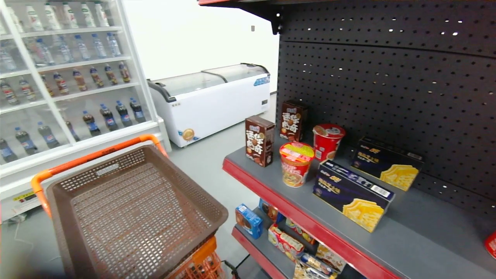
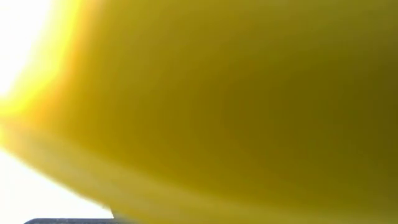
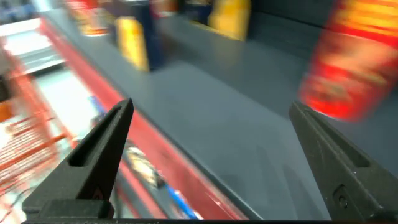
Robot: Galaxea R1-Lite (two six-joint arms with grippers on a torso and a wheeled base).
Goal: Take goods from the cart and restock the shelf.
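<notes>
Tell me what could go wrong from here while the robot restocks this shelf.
1. The right gripper is open over the shelf, right beside a red canister; a sideways swing could knock the canister over.
2. The front cracker box lies close to the shelf's red front edge; a nudge might push it off.
3. A yellow thing sits right against the left wrist camera, so that arm may be working half blind.
</notes>
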